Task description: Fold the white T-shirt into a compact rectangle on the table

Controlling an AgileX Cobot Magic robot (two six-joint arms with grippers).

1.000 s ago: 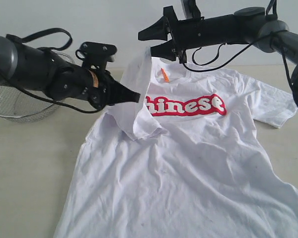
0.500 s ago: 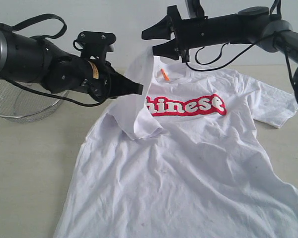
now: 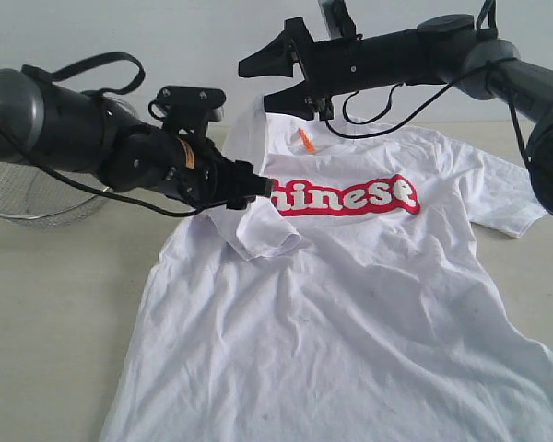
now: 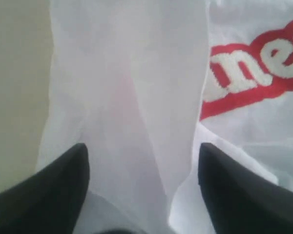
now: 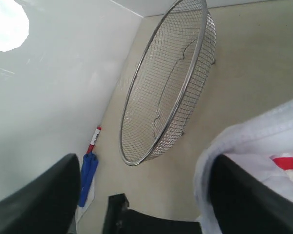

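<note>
Lowered since half a second earlier, the left gripper (image 3: 257, 188) hung over the folded-in sleeve, fingers apart with cloth between them, its arm hiding part of the wire basket (image 3: 28, 204). The white T-shirt (image 3: 350, 304) lay on the table (image 3: 55, 304) (sleeve covering the lettering's start). The right gripper (image 3: 258, 83) gaped near its collar.

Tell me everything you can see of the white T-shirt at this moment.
The white T-shirt lies front up on the table, thin, wrinkled, cotton-like. Red-and-white lettering crosses the chest; a small orange tag sits at the neck. One sleeve is folded inward over the start of the lettering, the other lies flat. The left gripper is at that fold, cloth between its open fingers. The hem runs out of view.
</note>
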